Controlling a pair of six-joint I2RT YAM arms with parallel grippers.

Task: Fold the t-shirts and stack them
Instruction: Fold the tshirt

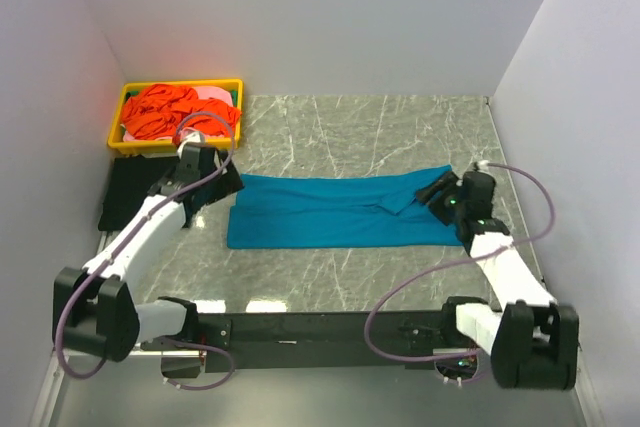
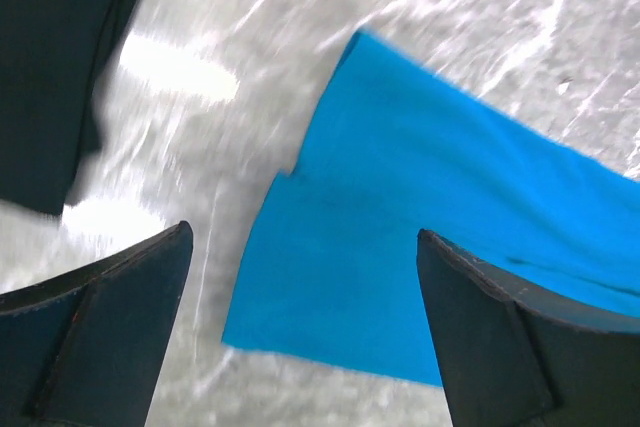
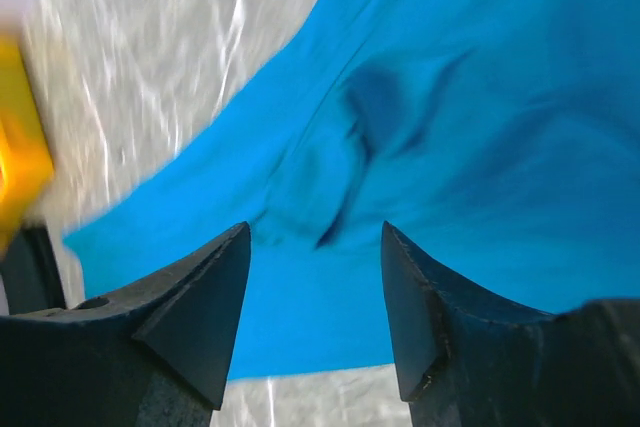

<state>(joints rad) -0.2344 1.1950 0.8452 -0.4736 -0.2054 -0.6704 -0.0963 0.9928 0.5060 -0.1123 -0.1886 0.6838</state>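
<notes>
**2 claws spread, nothing held**

Your teal t-shirt [image 1: 340, 211] lies as a long flat band right of the yellow tray [image 1: 170, 146], nearer the arms. Your left gripper [image 2: 305, 237] gapes over its tray-side end and your right gripper [image 3: 315, 230] over its other end. Both are empty.
</notes>
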